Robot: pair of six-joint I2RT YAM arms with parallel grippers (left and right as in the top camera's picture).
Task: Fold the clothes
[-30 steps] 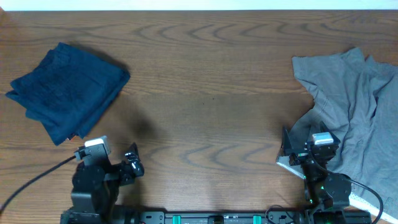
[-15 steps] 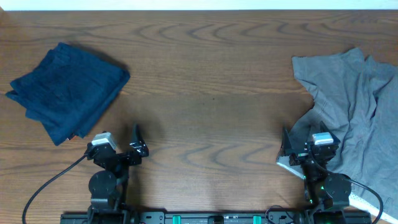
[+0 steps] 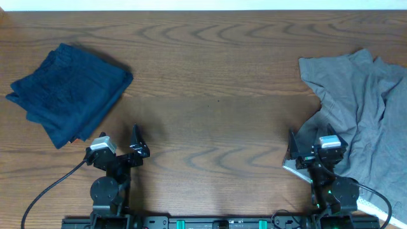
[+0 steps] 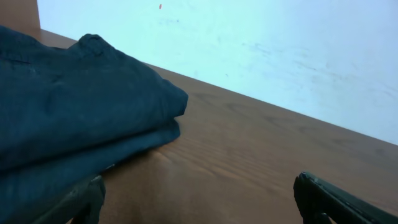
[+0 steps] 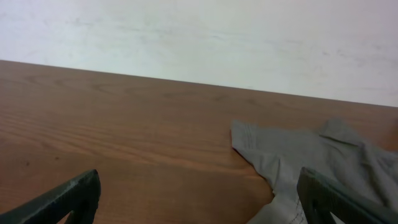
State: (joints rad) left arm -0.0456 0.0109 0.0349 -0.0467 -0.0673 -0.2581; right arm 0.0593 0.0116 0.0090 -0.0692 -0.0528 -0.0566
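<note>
A folded dark blue garment (image 3: 67, 92) lies at the table's left; it fills the left of the left wrist view (image 4: 68, 124). A crumpled grey shirt (image 3: 362, 121) lies spread at the right; the right wrist view shows its far part (image 5: 311, 155). My left gripper (image 3: 127, 152) is open and empty, raised near the front edge, right of the blue garment's near corner. My right gripper (image 3: 299, 156) is open and empty, at the grey shirt's near left edge, with cloth by its right finger (image 5: 336, 199).
The wooden table (image 3: 216, 95) runs between the two garments. A black cable (image 3: 44, 187) trails from the left arm to the front left. A pale wall (image 5: 199, 37) stands beyond the far table edge.
My left arm swung and shifted forward near the front edge, then settled with its fingers pointing up the table. The right arm and both garments have not moved.
</note>
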